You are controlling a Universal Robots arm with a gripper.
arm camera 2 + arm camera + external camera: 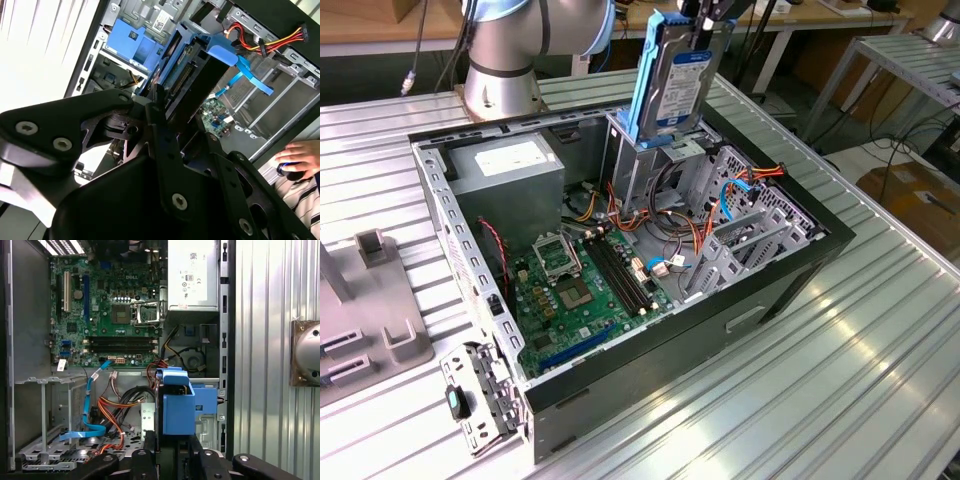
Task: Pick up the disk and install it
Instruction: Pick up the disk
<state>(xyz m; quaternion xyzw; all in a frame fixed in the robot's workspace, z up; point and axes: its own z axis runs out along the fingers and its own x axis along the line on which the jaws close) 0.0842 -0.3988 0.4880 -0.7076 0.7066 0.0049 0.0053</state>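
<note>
Computer case (790, 290) lies on its side, open face up, on a ribbed metal table (850, 390). The gripper (704, 28) is above the case, clamped on the top end of the disk (678, 78). In the first wrist view its black fingers (143, 460) sit on either side of the disk's blue rail frame. The disk hangs upright, clear of the case floor, with its blue-and-white label showing in the exterior view. Its lower end is at the mouth of the metal drive cage (638, 170) inside the case; cannot tell if the two touch. A green motherboard (582, 295) covers the case floor. A grey power supply (510, 165) fills the case corner nearest the arm's base (505, 70). Orange and blue cables (740, 190) run loose inside the case beside the cage. A person's hand (300, 157) with a striped sleeve shows at the right edge of the second wrist view, away from the case.
</note>
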